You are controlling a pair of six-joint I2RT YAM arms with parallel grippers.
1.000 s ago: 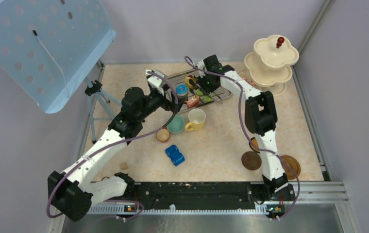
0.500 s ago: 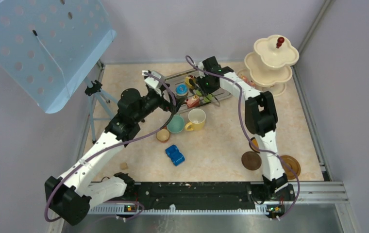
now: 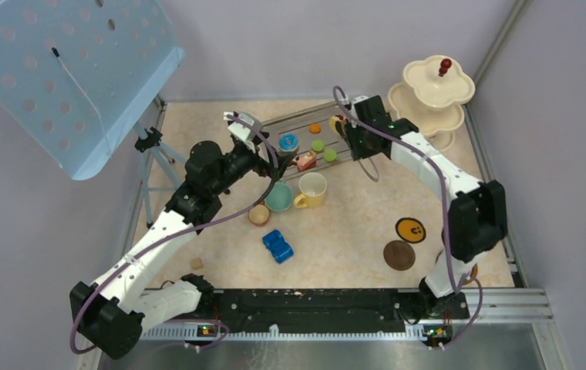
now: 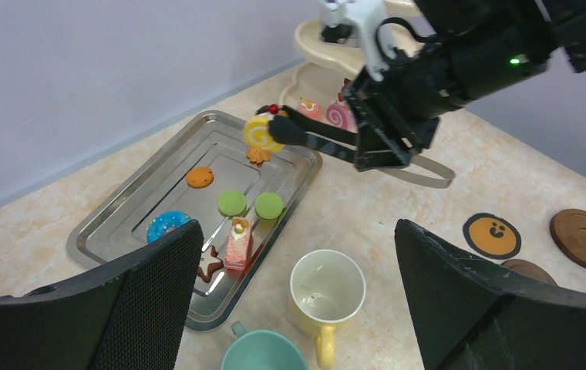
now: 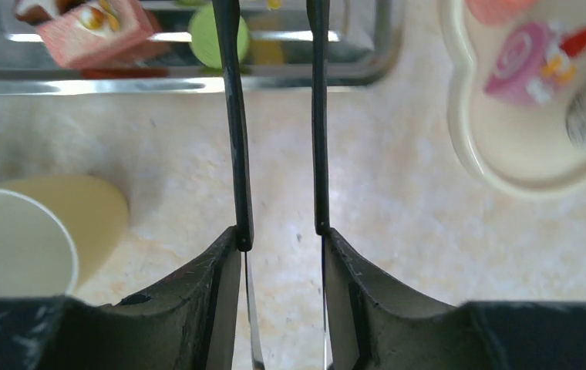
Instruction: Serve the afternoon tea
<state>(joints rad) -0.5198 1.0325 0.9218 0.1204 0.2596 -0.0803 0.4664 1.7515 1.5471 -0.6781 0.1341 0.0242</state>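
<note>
Yellow swirl cake point(image 4: 261, 132) pinched in tongs point(image 4: 328, 139) tips, over tray's point(image 4: 120, 208) right end. Your right claw point(image 5: 280, 235) clamped on tongs; left claw point(image 4: 294, 231) spread wide. Stand point(image 3: 436, 85) sits in far right tabletop corner, behind tongs' pointing direction; right arm nearer, likely swing rightward.

Black tongs point(image 4: 317, 139) clamped in the right gripper point(image 4: 380, 148) pinch a yellow swirl cake point(image 4: 262, 132), seemingly just above the steel tray's point(image 4: 151, 193) far corner.
</note>
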